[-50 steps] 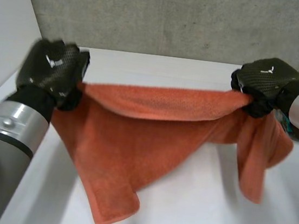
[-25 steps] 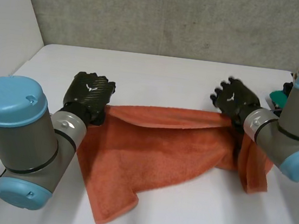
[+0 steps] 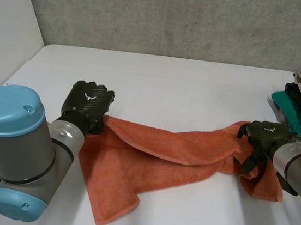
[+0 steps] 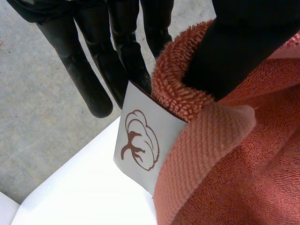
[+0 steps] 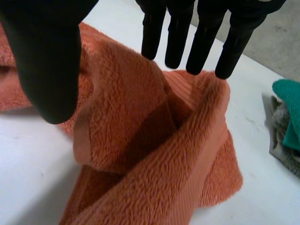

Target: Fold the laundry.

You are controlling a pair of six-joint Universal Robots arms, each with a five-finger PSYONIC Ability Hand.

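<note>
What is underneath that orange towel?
The white table shows all around the orange towel; whatever lies beneath its folds is covered. The left hand pinches one corner, and the right hand, fingers straight, is over the bunched other end.

No readable txt, just a brown cotton-boll logo on white tag [image 4: 143,143] at orange towel [image 4: 243,183] edge.

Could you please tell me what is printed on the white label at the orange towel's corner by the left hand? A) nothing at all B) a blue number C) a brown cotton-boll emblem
C: the white label on the orange towel, beside the left hand, bears a brown cotton-boll drawing.
</note>
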